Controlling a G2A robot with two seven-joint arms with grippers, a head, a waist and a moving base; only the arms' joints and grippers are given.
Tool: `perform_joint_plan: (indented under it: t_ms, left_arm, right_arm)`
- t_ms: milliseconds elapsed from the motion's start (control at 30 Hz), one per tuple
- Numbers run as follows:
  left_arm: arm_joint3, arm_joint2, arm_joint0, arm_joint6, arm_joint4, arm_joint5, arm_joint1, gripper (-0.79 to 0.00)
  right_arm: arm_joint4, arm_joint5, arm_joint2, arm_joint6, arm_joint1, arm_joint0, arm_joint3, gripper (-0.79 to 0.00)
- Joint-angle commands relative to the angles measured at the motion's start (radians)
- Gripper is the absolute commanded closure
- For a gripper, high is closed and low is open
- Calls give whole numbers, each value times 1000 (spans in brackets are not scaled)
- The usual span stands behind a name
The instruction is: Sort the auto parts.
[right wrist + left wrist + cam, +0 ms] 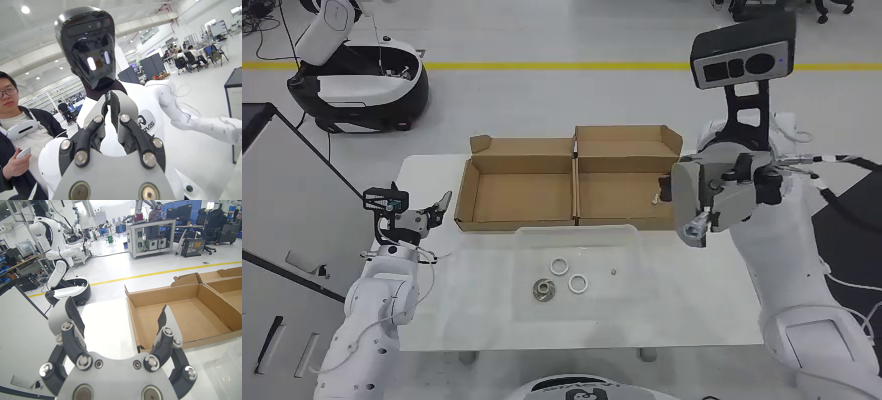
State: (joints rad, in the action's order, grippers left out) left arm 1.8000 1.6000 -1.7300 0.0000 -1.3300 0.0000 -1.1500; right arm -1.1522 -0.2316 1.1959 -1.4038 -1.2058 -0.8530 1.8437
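Observation:
On the white table, a clear tray [627,236] holds two white rings [559,266] [579,284], a metal gear-like part [544,290] and a tiny part [614,270]. Behind it stand two open cardboard boxes, the left box [517,197] [179,317] and the right box [627,190] [226,289]. My left gripper [437,210] [117,317] is open and holds nothing, hovering over the table just left of the left box. My right gripper [694,230] [108,98] is raised at the right box's right end, shut, pointing up toward the head.
A small pale item [655,197] lies at the right end of the right box. A second robot on a wheeled base [357,85] stands behind the table at the left. A dark-framed panel [292,170] borders the table's left side.

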Motion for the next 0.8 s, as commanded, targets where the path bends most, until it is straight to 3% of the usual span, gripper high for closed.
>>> perform_joint_plan:
  t_ms: [0, 367, 767]
  left_arm:
    - [0, 0, 0, 0, 0, 0, 0, -785]
    - [0, 0, 0, 0, 0, 0, 0, -785]
    - [0, 0, 0, 0, 0, 0, 0, -785]
  right_arm:
    - [17, 6, 1, 2, 0, 0, 2, 0]
    - [-134, -64, -14, 11, -23, -22, 14, 0]
    - [-156, -54, -18, -1, -29, -23, 9, 0]
